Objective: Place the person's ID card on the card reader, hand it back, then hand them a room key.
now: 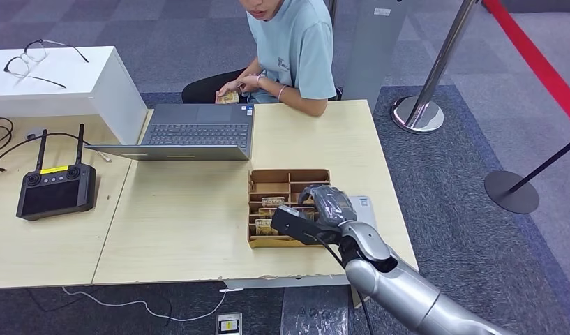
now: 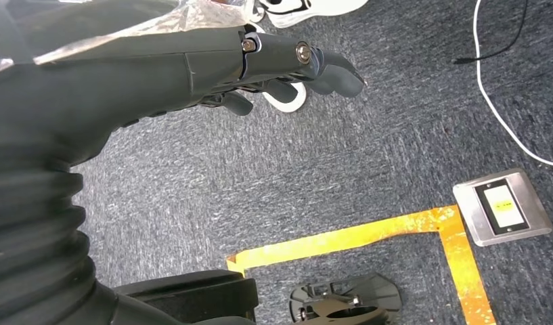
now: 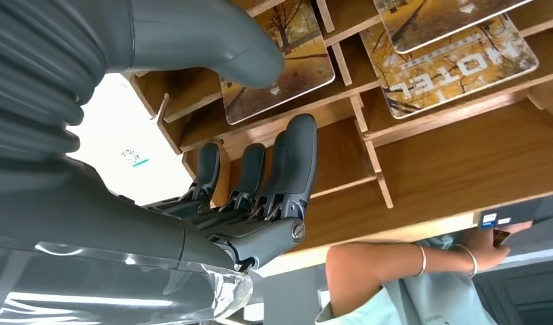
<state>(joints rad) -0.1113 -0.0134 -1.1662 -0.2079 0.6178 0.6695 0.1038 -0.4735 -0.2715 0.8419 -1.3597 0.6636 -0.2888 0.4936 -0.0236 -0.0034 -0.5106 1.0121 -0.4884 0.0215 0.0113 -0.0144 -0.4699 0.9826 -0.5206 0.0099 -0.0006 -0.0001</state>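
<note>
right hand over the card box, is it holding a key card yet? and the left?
Nothing held. Right robot hand is over the box, fingers spread, no card between them. Left robot hand hangs over the floor, holding nothing.

Counts by kind, as visible:

- Persons: one, seated at the far side of the table (image 1: pixel 198 230), wearing a light blue shirt (image 1: pixel 296 49).
- Laptops: one (image 1: pixel 191 132), open.
- Wooden card trays: one (image 1: pixel 289 183), divided into compartments.
- Hotel key cards: at least three in the tray in the right wrist view, one (image 3: pixel 449 64) printed with the word HOTEL; the full number cannot be told.
- Remote controllers: one (image 1: pixel 56 192), with two antennas.
- Pairs of glasses: one (image 1: pixel 38 59), on the white box (image 1: pixel 65 84).
- Barrier posts: two, one silver (image 1: pixel 435 77) and one dark (image 1: pixel 526 181).
- Floor sockets: one (image 2: pixel 503 206).
- Robot hands: two, the right hand (image 1: pixel 317 209) and the left hand (image 2: pixel 280 68).
</note>
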